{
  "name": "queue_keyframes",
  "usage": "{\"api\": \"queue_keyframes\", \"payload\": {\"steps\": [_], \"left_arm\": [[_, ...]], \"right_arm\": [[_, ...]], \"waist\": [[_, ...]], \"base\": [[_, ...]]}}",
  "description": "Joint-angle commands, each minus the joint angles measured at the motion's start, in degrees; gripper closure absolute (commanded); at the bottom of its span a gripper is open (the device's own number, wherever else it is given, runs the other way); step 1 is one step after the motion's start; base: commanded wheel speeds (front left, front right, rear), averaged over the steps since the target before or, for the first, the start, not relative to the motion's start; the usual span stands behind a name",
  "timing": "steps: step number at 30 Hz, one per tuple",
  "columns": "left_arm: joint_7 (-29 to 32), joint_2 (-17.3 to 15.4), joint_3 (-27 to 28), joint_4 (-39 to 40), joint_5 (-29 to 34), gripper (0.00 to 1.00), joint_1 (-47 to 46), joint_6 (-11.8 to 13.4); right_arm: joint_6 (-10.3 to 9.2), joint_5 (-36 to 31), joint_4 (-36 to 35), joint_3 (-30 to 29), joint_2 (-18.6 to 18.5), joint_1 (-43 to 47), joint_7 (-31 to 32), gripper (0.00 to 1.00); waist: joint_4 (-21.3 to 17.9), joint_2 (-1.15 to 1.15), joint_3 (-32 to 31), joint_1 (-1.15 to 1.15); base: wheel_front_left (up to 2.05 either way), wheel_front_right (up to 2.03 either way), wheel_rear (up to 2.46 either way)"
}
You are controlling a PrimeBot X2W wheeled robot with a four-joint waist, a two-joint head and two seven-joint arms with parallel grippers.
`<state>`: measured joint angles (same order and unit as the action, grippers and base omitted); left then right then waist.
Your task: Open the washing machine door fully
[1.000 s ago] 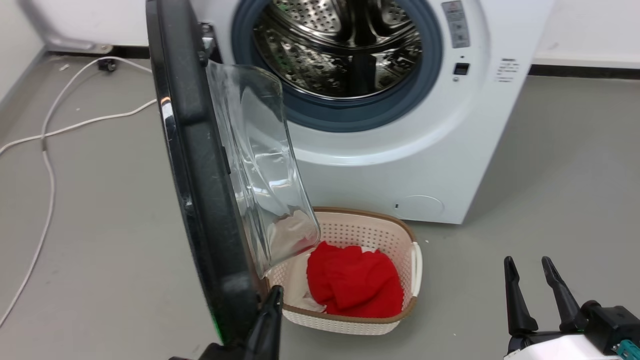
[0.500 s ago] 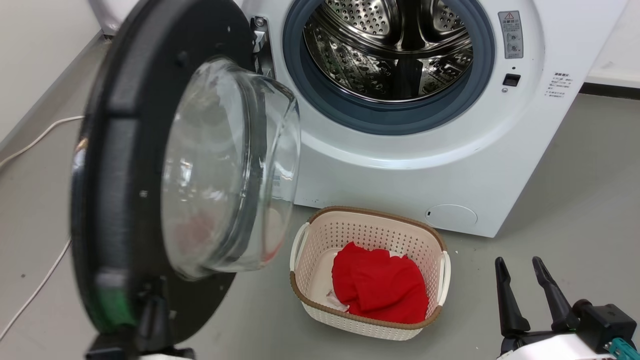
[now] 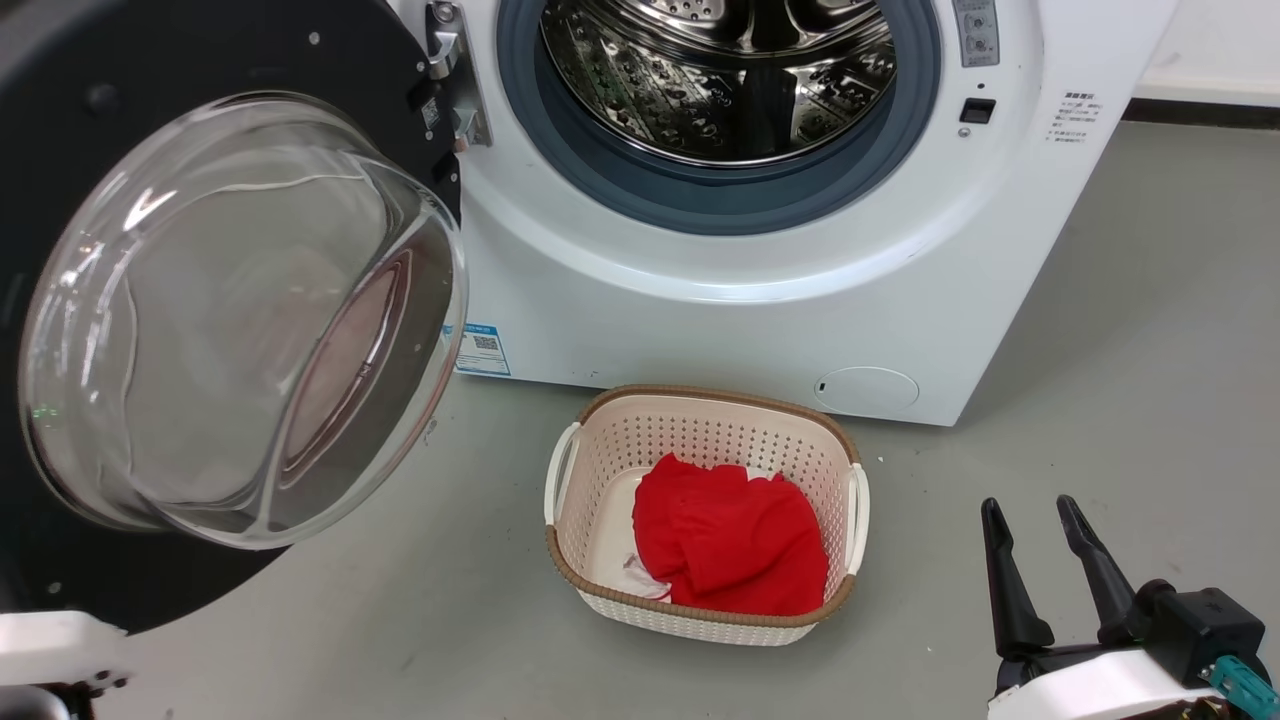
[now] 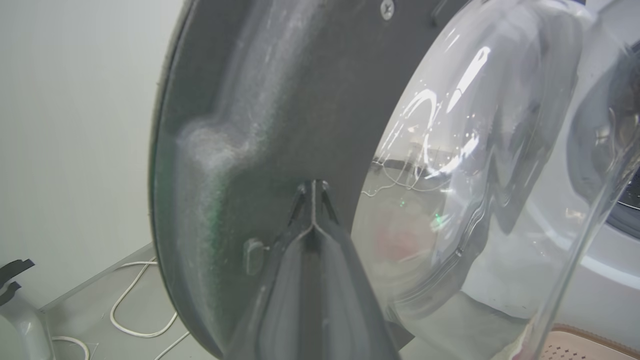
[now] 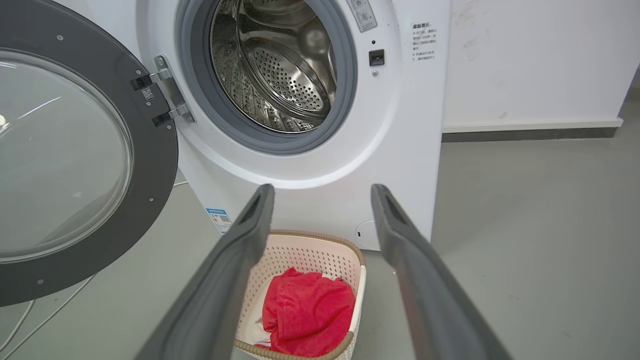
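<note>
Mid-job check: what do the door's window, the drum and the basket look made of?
Window of the washing machine door: clear glass by its look, glossy, with sharp highlights and the floor seen through it. Drum: polished steel, mirror-bright, perforated. Basket: probably matte cream plastic, with moulded holes and a brown woven-look rim.

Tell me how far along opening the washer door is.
Mostly done: the door stands wide open, well clear of the washer. In hand: the left gripper, shut, points at the door's inner face. Left: perhaps a final push; the right gripper rests open.
</note>
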<state>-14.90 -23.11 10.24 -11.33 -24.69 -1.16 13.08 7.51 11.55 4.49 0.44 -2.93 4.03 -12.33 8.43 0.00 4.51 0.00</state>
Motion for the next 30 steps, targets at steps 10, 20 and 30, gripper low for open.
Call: {"api": "queue_keyframes", "payload": {"steps": [10, 20, 30], "left_arm": [[-0.28, -1.04, 6.46, -7.97, 2.50, 1.00, -4.30, -4.20], [-0.30, 8.38, 10.29, 0.62, 8.05, 1.00, 5.01, -6.50], [-0.30, 16.78, 1.39, 12.97, 17.62, 0.00, 10.65, -10.18]], "right_arm": [[-0.04, -0.51, -0.01, 0.06, 0.11, -0.99, 0.05, 0.00], [-0.03, -0.20, 0.97, 0.03, 0.11, 0.80, -0.35, 0.00], [-0.03, -2.06, -0.58, -0.75, 0.10, 0.73, 0.37, 0.00]], "waist": [[-1.08, 0.00, 0.47, 0.00], [-2.34, 0.00, -2.57, 0.00], [-2.46, 0.00, -3.41, 0.00]], "base": [[0.00, 0.00, 0.00], [0.00, 0.00, 0.00], [0.00, 0.00, 0.00]]}}
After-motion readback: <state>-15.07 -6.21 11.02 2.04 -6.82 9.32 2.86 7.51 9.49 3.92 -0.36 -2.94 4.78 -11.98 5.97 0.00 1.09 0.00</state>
